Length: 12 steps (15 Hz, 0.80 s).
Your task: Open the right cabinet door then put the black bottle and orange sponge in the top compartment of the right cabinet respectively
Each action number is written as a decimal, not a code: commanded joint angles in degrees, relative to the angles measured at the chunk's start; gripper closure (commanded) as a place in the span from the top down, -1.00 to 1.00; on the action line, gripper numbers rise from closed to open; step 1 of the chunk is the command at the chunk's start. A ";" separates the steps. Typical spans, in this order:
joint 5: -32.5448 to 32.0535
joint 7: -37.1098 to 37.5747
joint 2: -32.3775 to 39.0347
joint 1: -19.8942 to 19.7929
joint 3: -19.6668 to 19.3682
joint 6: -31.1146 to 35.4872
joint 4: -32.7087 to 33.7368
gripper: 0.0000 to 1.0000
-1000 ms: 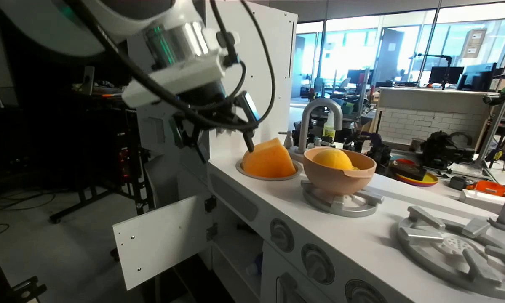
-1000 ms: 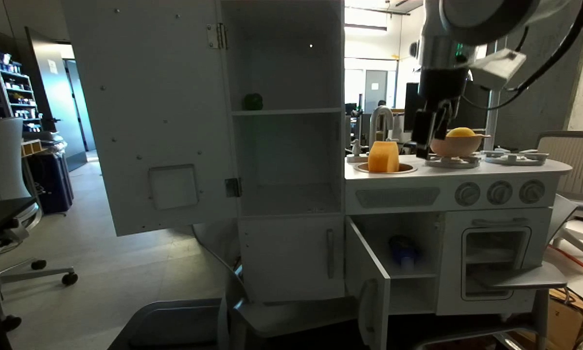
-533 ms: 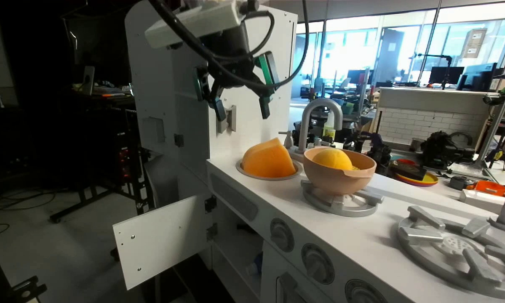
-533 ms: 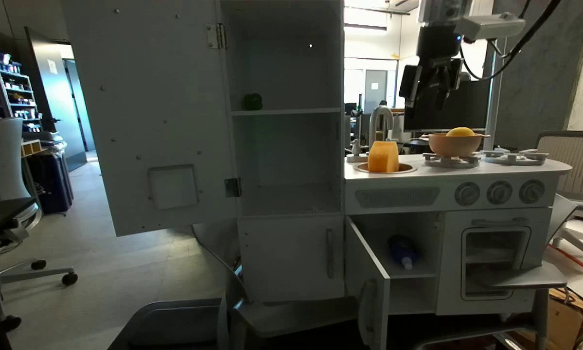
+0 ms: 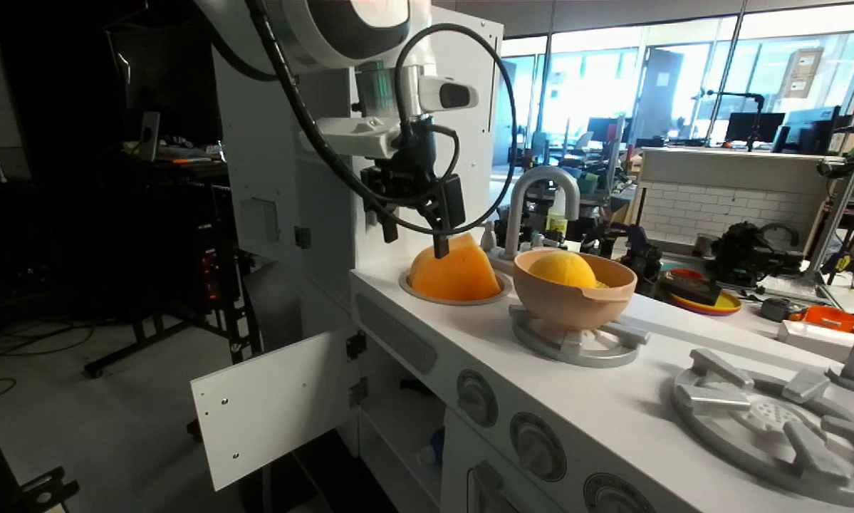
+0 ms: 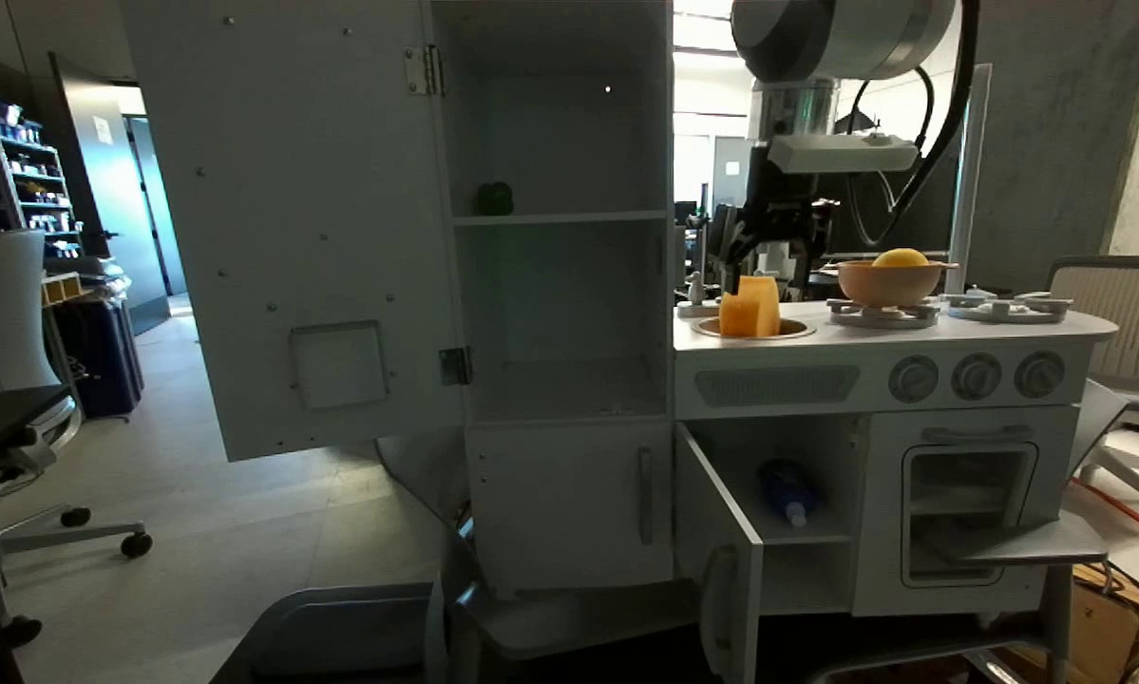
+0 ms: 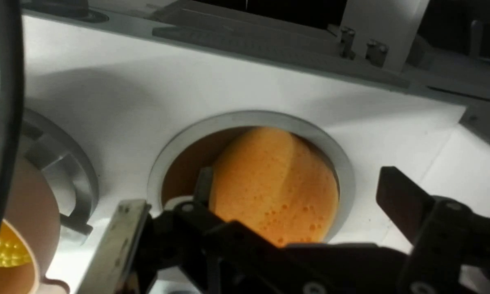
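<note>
The pincer (image 5: 416, 239) hangs over the round sink (image 7: 253, 117) in the counter (image 5: 469, 329), its fingers (image 7: 402, 200) spread wide; whether either touches the orange sponge (image 7: 275, 183) sitting there, I can't tell. Below, the right cabinet door (image 5: 277, 407) stands open, a blue bottle (image 6: 786, 486) lying in the top compartment (image 6: 840, 480).

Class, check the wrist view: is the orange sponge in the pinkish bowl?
No, the orange sponge sits in the round sink.

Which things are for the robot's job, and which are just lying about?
For the job:
right cabinet door, open
dark bottle, in the top compartment
orange sponge, in the sink

Just lying about:
pale bowl
round yellow thing in it
green thing on a shelf
</note>
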 commanded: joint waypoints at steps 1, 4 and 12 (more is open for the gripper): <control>3.04 2.30 4.09 -2.95 1.43 -3.10 8.85 1.00; 2.56 4.85 6.40 -3.18 0.73 -3.46 12.75 1.00; 2.28 11.01 12.95 -3.02 0.00 -7.78 20.73 1.00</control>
